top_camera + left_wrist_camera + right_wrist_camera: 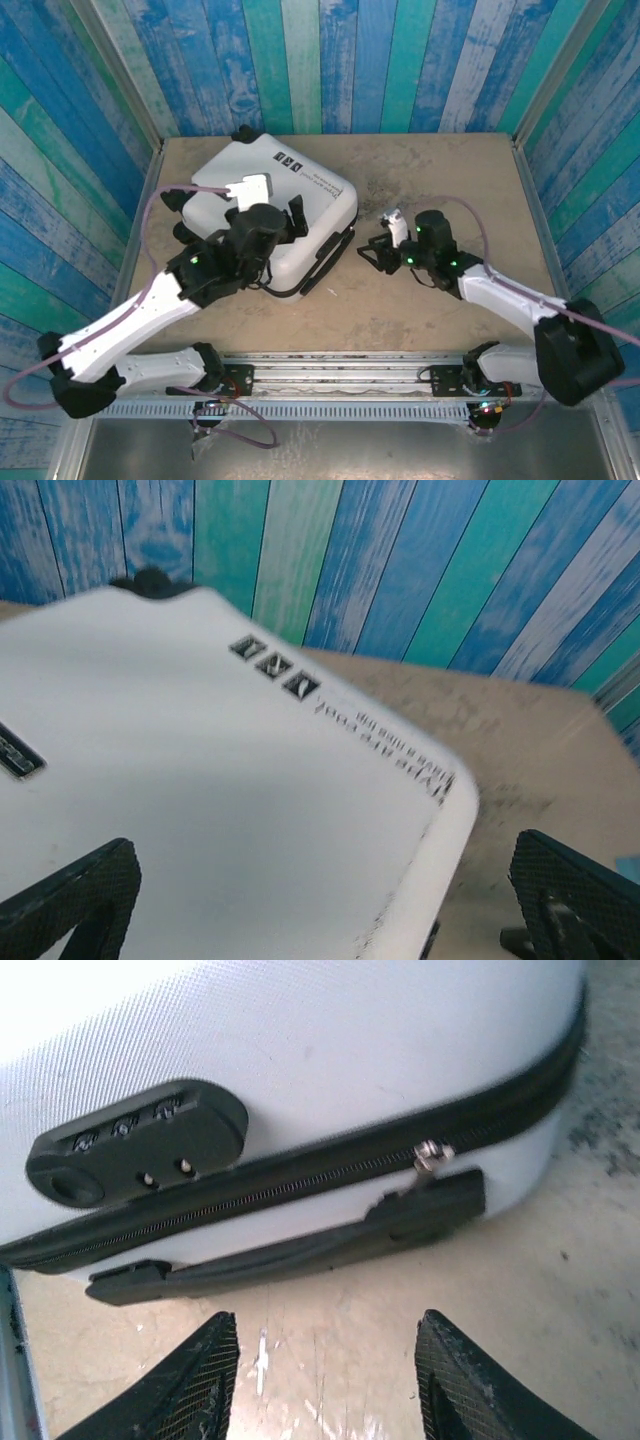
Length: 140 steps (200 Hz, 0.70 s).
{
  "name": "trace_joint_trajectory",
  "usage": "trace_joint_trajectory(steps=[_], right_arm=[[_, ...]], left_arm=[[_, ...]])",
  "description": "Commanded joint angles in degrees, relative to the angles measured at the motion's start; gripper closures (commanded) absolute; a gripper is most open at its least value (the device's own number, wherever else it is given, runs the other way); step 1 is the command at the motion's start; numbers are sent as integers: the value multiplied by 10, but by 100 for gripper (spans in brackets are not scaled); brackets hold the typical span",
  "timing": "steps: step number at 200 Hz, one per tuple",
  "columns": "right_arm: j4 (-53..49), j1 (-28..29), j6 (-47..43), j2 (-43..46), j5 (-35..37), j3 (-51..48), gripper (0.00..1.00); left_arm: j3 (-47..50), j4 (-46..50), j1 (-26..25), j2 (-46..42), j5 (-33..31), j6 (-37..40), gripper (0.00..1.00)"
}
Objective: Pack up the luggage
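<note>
The luggage (300, 190) is a white hard-shell suitcase lying flat and zipped shut at the table's left-middle. My left gripper (270, 215) hovers over its top shell (200, 780), jaws wide open with nothing between them; small black labels (275, 665) lie ahead. My right gripper (375, 250) hovers above the table beside the case's right side, open and empty. The right wrist view shows the black combination lock (140, 1140), the closed zipper with its metal pull (432, 1155) and the side handle (300, 1245) just beyond my right gripper (325, 1380).
The tan table (450, 180) is walled by blue and green striped panels (350, 60). Bare tabletop lies to the right of the suitcase and behind it. The arm bases stand on a metal rail (340, 375) at the near edge.
</note>
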State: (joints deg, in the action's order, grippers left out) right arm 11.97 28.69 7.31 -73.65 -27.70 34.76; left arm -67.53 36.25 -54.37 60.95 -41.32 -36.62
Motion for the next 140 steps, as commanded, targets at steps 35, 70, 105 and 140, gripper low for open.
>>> trace_joint_trajectory(steps=[35, 70, 105, 140], right_arm=[[95, 23, 17, -127, 47, 52, 57], [126, 32, 25, -170, 70, 74, 65], [140, 33, 21, -200, 81, 95, 71], [147, 33, 21, -217, 90, 108, 87]], left_arm=[[-16, 45, 83, 65, 93, 35, 3], [-7, 57, 141, 94, 145, 41, 3], [10, 75, 163, 128, 158, 42, 3], [33, 90, 182, 158, 182, 41, 2]])
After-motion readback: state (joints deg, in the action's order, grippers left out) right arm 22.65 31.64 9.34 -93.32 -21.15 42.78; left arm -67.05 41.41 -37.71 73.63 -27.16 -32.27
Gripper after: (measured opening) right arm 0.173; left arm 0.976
